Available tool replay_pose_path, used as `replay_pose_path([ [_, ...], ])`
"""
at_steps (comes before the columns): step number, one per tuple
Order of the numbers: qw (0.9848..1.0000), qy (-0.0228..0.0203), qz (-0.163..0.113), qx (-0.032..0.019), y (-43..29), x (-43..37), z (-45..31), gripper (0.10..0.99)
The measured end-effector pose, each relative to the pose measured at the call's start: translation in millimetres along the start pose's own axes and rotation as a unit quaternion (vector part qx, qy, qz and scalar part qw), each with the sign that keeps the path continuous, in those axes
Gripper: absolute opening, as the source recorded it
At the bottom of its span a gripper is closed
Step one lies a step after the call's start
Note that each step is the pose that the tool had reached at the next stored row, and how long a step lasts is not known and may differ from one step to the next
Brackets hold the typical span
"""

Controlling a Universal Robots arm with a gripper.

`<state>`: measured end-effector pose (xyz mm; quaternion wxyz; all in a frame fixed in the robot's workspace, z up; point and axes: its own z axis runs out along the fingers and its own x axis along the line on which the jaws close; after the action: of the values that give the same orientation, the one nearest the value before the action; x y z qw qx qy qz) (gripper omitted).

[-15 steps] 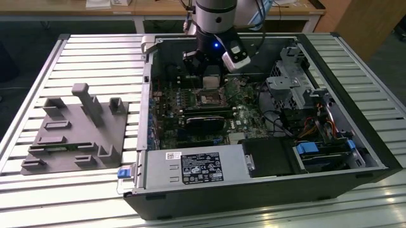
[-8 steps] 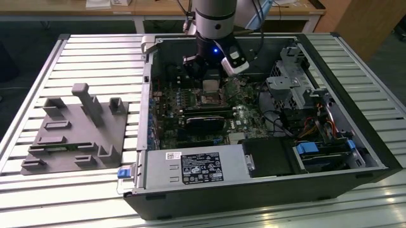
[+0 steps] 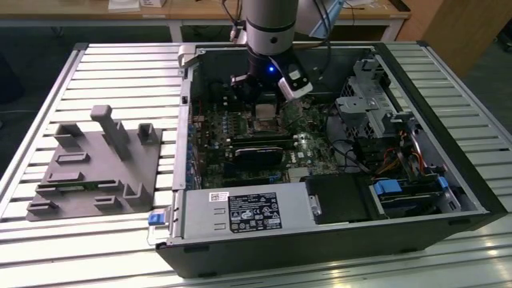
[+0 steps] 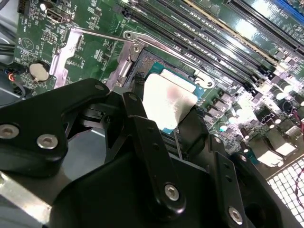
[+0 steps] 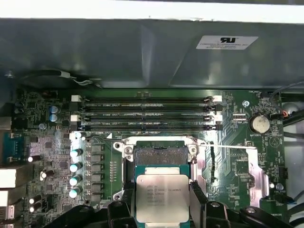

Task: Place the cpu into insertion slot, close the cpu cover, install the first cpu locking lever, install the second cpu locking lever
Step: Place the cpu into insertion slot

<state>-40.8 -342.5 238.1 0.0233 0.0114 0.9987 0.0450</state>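
Arm (image 3: 272, 27) upright, gripper (image 5: 162, 202) clasping cpu (image 5: 162, 194).

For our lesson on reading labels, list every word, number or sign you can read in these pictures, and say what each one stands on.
Nothing reads with confidence.
White sticker on the case wall: print too small.
cpu top: printed lines, too small.
Black label on the power supply: symbols and print, too small.
Green circuit board: white markings, too small.
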Motion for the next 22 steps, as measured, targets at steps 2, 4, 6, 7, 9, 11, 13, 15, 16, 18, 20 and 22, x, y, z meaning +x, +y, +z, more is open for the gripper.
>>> replay_pose_path([
  [2, 1.0000, -0.0002, 0.001, 0.0003, 0.0, 0.0, 1.0, 0.537],
  [4, 0.9999, -0.0014, 0.014, 0.0011, -0.1, 0.1, 2.3, 0.537],
  [6, 0.9995, -0.0030, 0.032, 0.0020, -0.2, 0.2, 3.6, 0.537],
  [7, 0.9992, -0.0038, 0.041, 0.0023, -0.3, 0.2, 4.3, 0.537],
  [9, 0.9983, -0.0054, 0.059, 0.0032, -0.4, 0.2, 5.4, 0.537],
  [11, 0.9970, -0.0070, 0.078, 0.0040, -0.5, 0.3, 6.4, 0.537],
  [13, 0.9954, -0.0087, 0.095, 0.0049, -0.6, 0.3, 7.3, 0.537],
  [15, 0.9935, -0.0103, 0.113, 0.0057, -0.6, 0.3, 8.0, 0.537],
  [16, 0.9925, -0.0111, 0.122, 0.0062, -0.7, 0.4, 8.3, 0.537],
  [18, 0.9900, -0.0127, 0.141, 0.0070, -0.7, 0.4, 9.0, 0.537],
  [20, 0.9873, -0.0143, 0.158, 0.0078, -0.8, 0.4, 9.5, 0.537],
  [22, 0.9842, -0.0160, 0.176, 0.0086, -0.8, 0.4, 10.0, 0.537],
])
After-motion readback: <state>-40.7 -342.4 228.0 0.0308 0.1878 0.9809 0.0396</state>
